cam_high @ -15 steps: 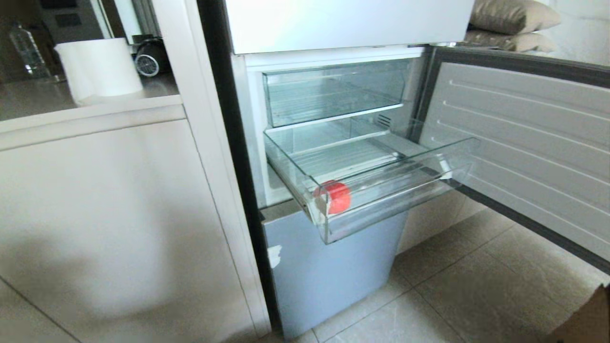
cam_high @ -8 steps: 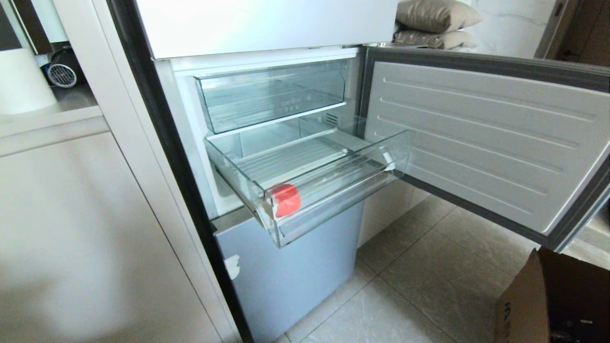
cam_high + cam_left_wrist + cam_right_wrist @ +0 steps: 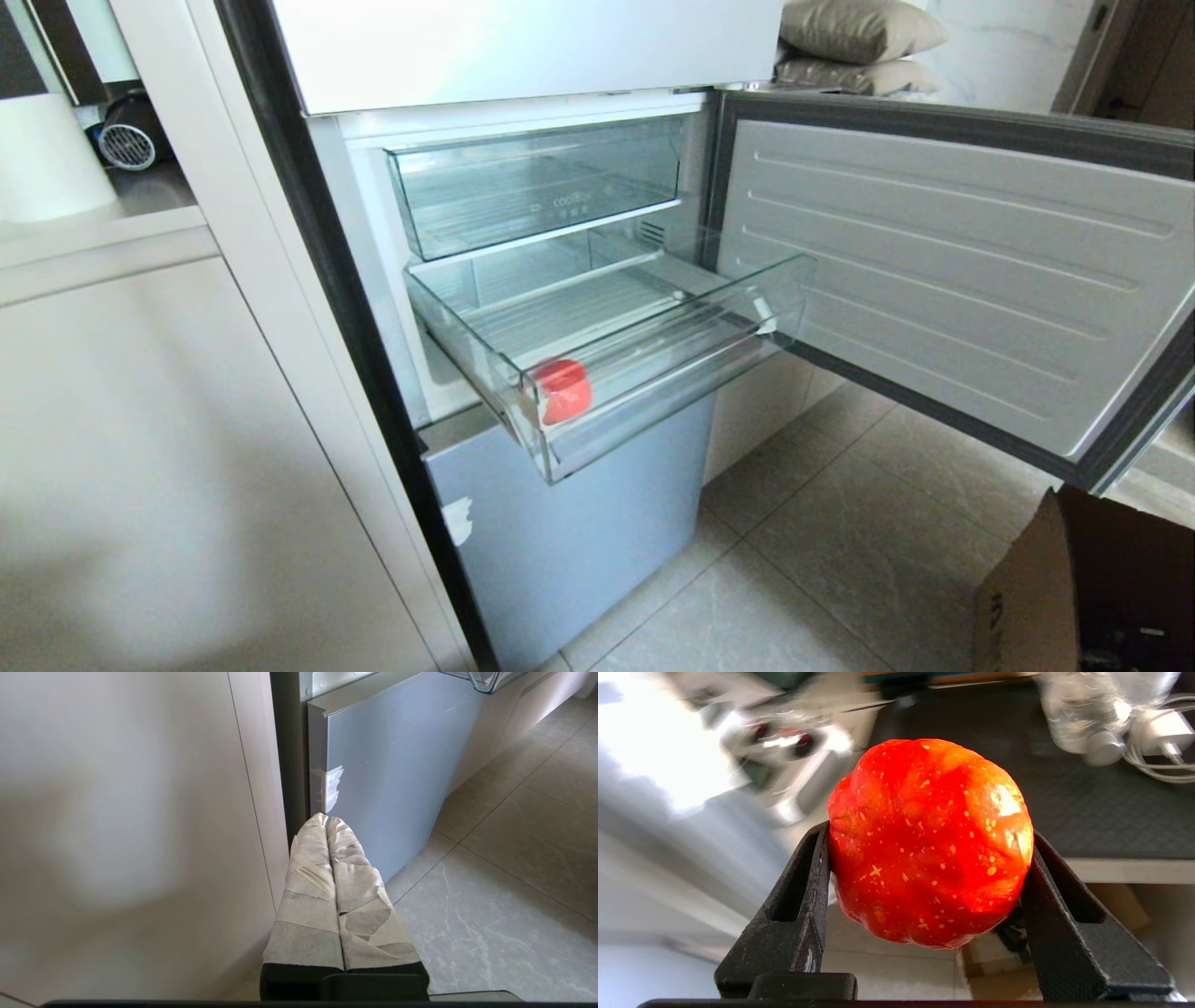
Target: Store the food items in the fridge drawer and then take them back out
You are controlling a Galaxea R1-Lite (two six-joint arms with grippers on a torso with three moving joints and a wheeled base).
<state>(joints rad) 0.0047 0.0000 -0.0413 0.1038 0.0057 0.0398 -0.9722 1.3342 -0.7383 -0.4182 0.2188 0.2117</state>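
Observation:
The fridge drawer (image 3: 681,369) is pulled out of the open fridge, clear plastic with a ribbed floor. One red food item (image 3: 563,391) lies in its front left corner. In the right wrist view, my right gripper (image 3: 930,833) is shut on another food item (image 3: 924,812), a red-orange speckled round piece held between both black fingers. That gripper is outside the head view. My left gripper (image 3: 326,819) is shut and empty, its taped fingers pressed together, parked low in front of the grey lower fridge panel (image 3: 392,765).
Above the drawer sits a clear lettered bin (image 3: 532,187). The fridge door (image 3: 934,271) stands wide open to the right. An open cardboard box (image 3: 1074,597) rests on the tiled floor at the lower right. A white cabinet (image 3: 187,448) flanks the fridge on the left.
The whole head view has shifted, so the fridge now sits further left and the cardboard box shows more. The drawer and the red item in it have not moved.

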